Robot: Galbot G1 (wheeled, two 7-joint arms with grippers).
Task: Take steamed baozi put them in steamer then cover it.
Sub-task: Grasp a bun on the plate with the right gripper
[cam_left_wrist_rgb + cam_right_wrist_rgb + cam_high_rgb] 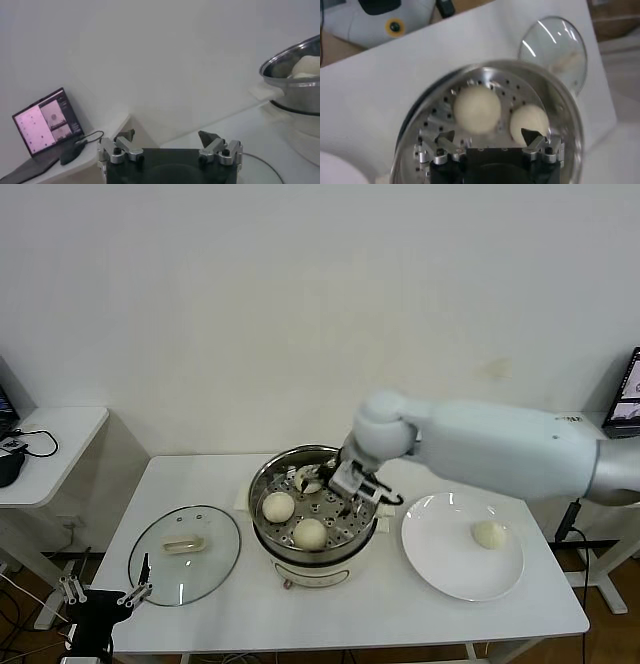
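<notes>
You see the right gripper [349, 486] inside the steamer [268, 479], just above the perforated tray at its far right part. Its jaws stand wide apart and hold nothing; in the right wrist view the two fingertips [446, 137] are well separated over the tray.

You can count three baozi in the steamer from the head view: one [278, 506] at the left, one [310, 533] at the front, and one [307, 477] at the back, partly hidden by the gripper. The right wrist view shows two of them [477, 109] [529, 122] lying near each other on the tray, just beyond the open fingertips. The fourth baozi [489, 534] lies alone on the white plate [440, 569], to the right of the steamer.

The cover [184, 554] lies flat on the table [400, 614] to the left of the steamer, handle up, apart from it.

The left gripper [108, 595] waits well above the front left corner of the table, near the cover's edge. Its jaws are also wide and empty, as the left wrist view shows [166, 139]. A laptop [46, 121] stands on a side table behind it.
</notes>
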